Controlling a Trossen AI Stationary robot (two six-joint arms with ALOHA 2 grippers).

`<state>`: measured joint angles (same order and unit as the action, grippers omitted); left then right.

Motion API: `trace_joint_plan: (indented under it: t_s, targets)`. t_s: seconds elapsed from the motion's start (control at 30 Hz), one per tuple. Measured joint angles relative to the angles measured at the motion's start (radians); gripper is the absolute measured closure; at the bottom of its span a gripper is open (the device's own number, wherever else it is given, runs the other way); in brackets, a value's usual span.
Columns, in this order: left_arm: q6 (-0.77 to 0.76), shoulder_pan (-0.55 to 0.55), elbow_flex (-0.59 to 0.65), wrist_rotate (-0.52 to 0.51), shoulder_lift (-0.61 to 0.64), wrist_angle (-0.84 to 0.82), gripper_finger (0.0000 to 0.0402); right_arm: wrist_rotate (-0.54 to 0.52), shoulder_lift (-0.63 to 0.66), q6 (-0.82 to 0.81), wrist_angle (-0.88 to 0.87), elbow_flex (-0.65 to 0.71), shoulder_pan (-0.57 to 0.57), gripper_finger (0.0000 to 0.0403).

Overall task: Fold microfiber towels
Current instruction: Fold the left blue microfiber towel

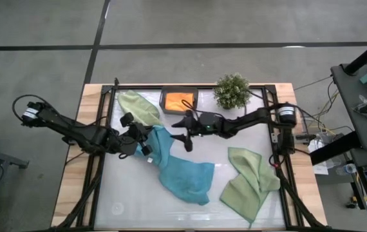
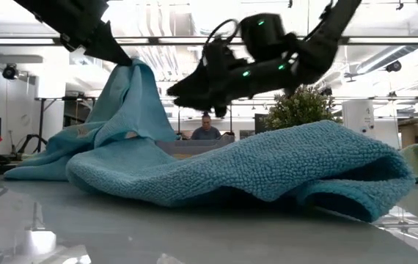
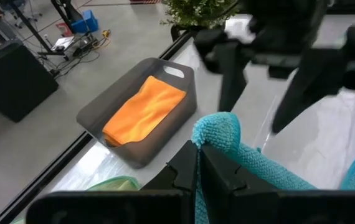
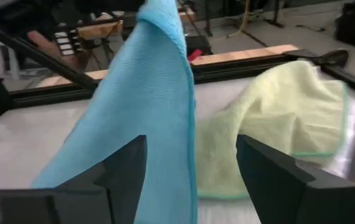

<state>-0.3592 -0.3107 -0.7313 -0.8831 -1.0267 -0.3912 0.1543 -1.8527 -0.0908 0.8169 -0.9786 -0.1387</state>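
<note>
Teal-blue towel [image 1: 174, 164] hangs by one corner from the clenched left jaws [image 3: 197, 163], the rest trailing onto the worktop [image 1: 132, 200]. Right jaws [image 1: 185, 132], just beside that corner, stand released around nothing. They should probably pinch the neighbouring edge so both can spread the cloth flat before folding.

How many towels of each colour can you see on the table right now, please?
Sage green towels: 2, one near the tray, one at the near right.
Teal-blue towels: 1 visible heap, a corner held up by the left gripper; a second cannot be told apart.
Orange towels: 1, in the dark tray.
Total: 4
</note>
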Motion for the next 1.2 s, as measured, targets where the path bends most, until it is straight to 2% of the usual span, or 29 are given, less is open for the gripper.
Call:
trace_joint_plan:
  t_s: [0.13,0.27,0.37,0.5,0.57,0.73,0.93,1.07,1.2]
  targets:
    - [0.0,0.0,0.0,0.006,0.0,0.003,0.0401,0.138,-0.099,-0.008,-0.023,-0.125,-0.01,0.0175]
    - [0.0,0.0,-0.002,0.024,0.0,0.008,0.0402,0.148,-0.162,0.037,-0.168,-0.246,-0.008,0.0201]
    - [0.0,0.0,-0.004,0.052,0.0,0.009,0.0402,0.143,-0.167,0.11,-0.281,-0.297,-0.01,0.0251]
    - [0.0,0.0,0.0,0.067,0.003,0.009,0.0402,0.145,-0.143,0.18,-0.361,-0.324,-0.006,0.0355]
    - [0.0,0.0,0.001,0.07,0.003,0.008,0.0402,0.146,-0.116,0.219,-0.411,-0.322,-0.004,0.0382]
    - [0.025,0.003,0.001,0.073,0.027,0.006,0.0395,0.144,-0.012,0.271,-0.513,-0.322,-0.003,0.0394]
    - [0.095,0.003,-0.009,0.072,0.074,0.025,0.0343,0.142,0.175,0.293,-0.646,-0.328,0.0,0.0394]
    - [0.181,0.007,-0.007,0.067,0.093,0.123,0.03,0.141,0.266,0.257,-0.836,-0.411,0.01,0.0394]
    - [0.314,0.009,0.0,0.066,0.09,0.268,0.0264,0.131,0.284,0.241,-1.065,-0.549,0.034,0.0394]
